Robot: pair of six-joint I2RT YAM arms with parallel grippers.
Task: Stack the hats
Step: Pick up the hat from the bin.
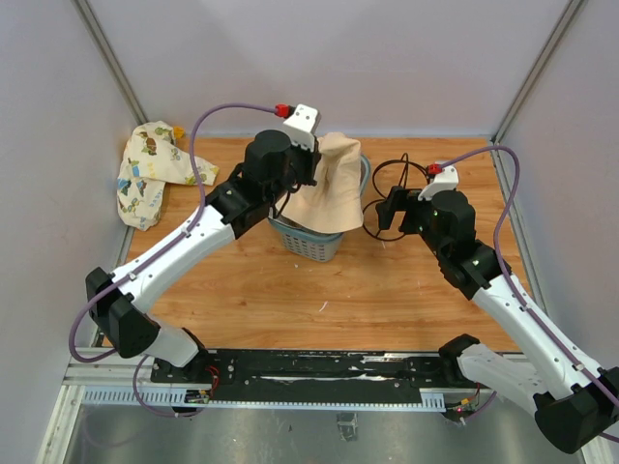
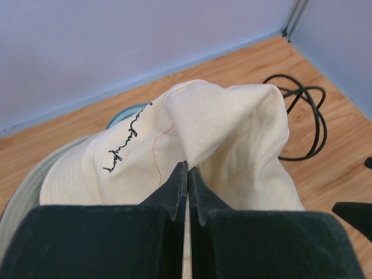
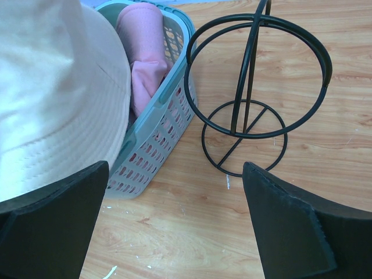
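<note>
Two fingers of my left gripper (image 2: 187, 167) pinched the cream hat (image 2: 232, 131) above the basket (image 3: 158, 132), my right gripper (image 3: 175, 174) wide open.

Left arm (image 1: 184, 246), right arm (image 1: 513, 309): white shells, black joints. Lilac cable (image 1: 208, 121) along each; red plug (image 1: 282, 110) at white camera block (image 1: 303, 120). Green lights (image 1: 475, 259) on right arm. End effector fingers (image 3: 290, 221) matte black, wedge-shaped.

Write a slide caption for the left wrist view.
Left gripper shut on a fold of the cream hat, wooden table beyond.
</note>
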